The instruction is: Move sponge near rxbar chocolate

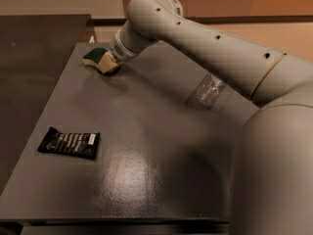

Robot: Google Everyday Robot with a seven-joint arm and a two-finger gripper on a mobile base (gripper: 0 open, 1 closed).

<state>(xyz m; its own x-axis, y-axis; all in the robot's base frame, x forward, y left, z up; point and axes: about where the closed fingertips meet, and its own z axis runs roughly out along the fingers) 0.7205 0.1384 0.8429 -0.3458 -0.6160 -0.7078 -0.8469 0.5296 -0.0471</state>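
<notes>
The sponge point(93, 57) lies at the far left corner of the grey table point(161, 180), dark green side up. My gripper point(110, 63) is at the end of the arm that reaches in from the right, and it sits right against the sponge's right end, low on the table. The contact between them is in view. The rxbar chocolate point(69, 143), a flat black wrapper with white text, lies flat near the table's front left edge, far from the sponge.
A clear plastic bottle point(208, 92) lies on its side at the right of the table, partly under my arm. A dark counter point(34, 58) borders the table on the left. My arm's large body fills the lower right.
</notes>
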